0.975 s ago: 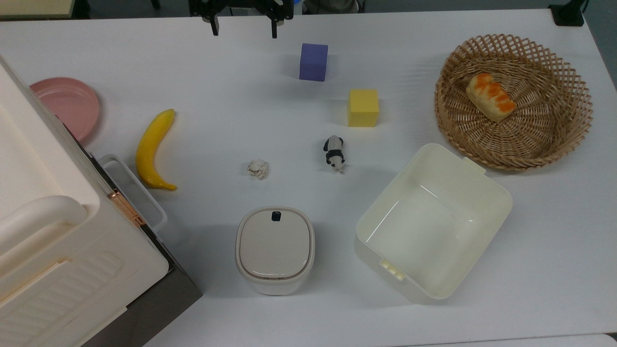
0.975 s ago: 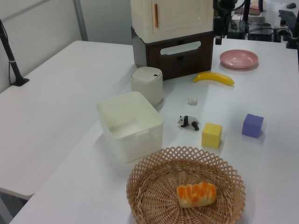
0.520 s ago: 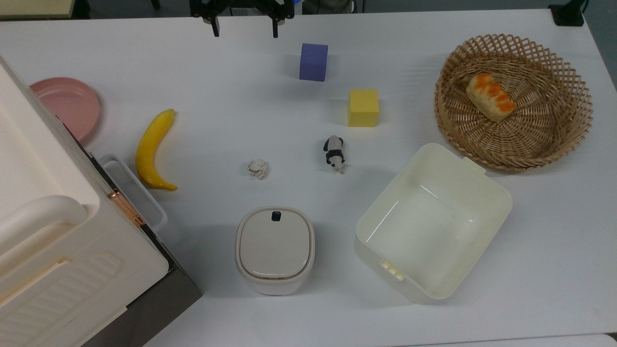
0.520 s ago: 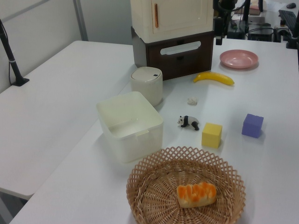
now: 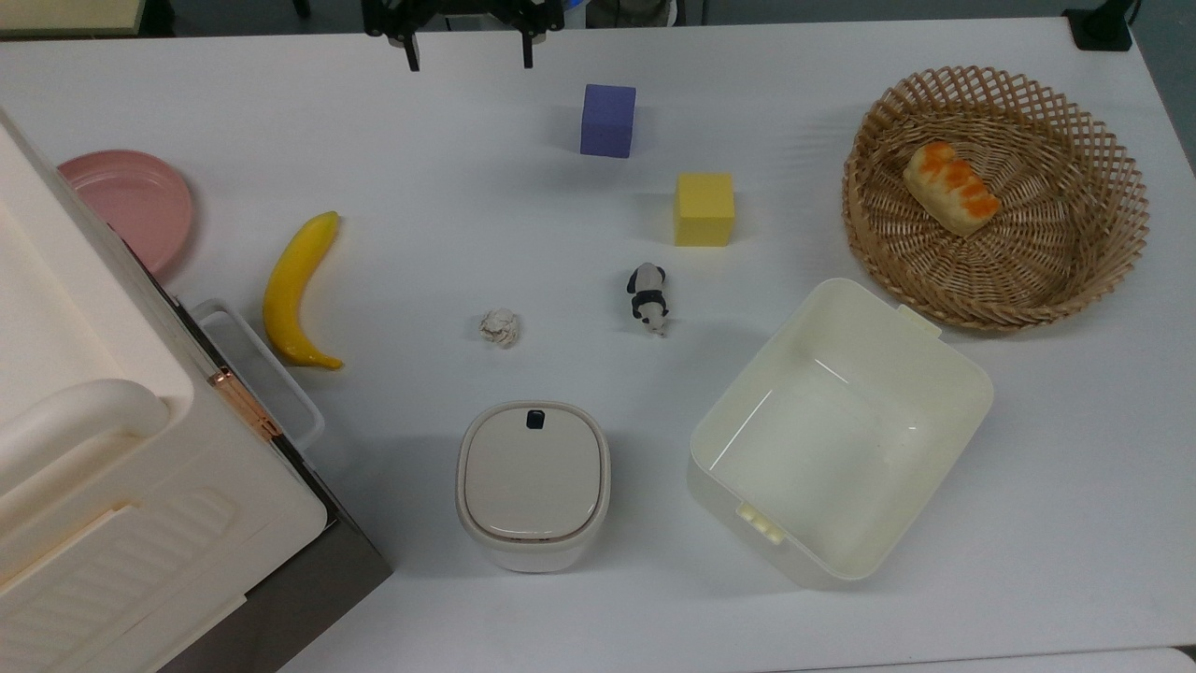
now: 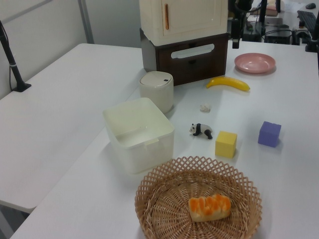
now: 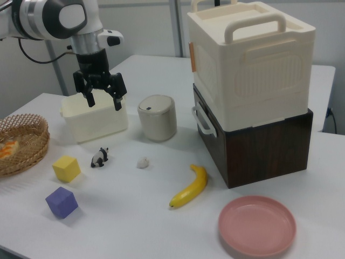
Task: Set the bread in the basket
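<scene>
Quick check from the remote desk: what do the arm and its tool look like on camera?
The arm is white, with rounded links and a dark grey joint cap. A black cable trails from it. The tool is black: a blocky body with two short dark fingers, matte and without visible markings.

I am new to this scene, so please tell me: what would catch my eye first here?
Probably the bread, orange-topped, lying inside the wicker basket at the top view's right. Next, the open black pincer hanging empty above the table in the right view, and the yellow banana beside the large cream box.
</scene>
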You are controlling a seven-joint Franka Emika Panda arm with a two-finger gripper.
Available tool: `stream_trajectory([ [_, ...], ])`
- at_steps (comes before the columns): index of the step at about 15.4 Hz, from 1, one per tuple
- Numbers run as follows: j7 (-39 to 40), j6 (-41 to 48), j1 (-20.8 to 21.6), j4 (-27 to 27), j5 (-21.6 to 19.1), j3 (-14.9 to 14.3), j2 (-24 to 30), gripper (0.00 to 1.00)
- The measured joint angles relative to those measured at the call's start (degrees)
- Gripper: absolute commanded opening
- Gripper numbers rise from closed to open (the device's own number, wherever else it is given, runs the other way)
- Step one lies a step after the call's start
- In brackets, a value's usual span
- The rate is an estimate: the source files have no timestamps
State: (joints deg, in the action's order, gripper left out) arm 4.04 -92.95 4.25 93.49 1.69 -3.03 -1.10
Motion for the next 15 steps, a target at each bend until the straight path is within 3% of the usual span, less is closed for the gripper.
stream_trajectory([
  [15,0.40,0.65,-1.90,-0.22,0.00,-0.20,0.06,1.00],
])
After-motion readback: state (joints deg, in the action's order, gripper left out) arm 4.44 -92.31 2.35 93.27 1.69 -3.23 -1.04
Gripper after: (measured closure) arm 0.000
